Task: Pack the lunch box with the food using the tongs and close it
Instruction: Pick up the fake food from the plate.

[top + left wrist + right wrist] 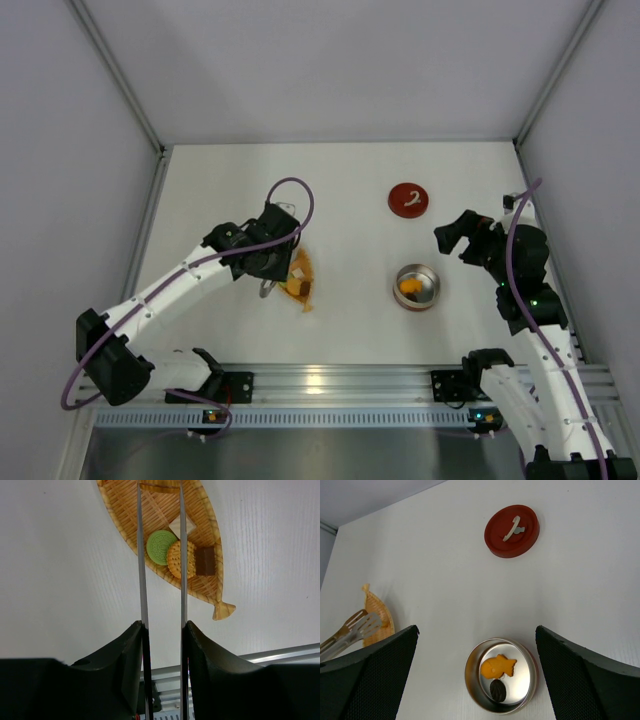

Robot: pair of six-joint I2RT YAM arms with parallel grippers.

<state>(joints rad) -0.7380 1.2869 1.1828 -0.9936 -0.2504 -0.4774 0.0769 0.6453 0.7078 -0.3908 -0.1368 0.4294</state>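
The left claw [162, 630] is clamped on the tongs [142, 580], pressing the two thin arms partway together. They reach out over the leaf dish [160, 507]. In the dish lie a green biscuit [161, 546] and a round cracker [174, 560], with a brown square [204, 561] at the cracker's 3 o'clock and a white cube [189, 526] at its 12. These pieces look light, hard and flat, and likely to skate off smooth steel. The tips should pinch one gently across its edges. The tongs look springy and slick.

From the dish, the lunch box [519, 680] stands at 3 o'clock on the worktop [350, 180]. It already holds an orange fish [498, 666] and a dark piece [497, 690]. Its lid [408, 199] lies at the box's 12 o'clock. The right claw [476, 627] gapes wide and empty near the box.
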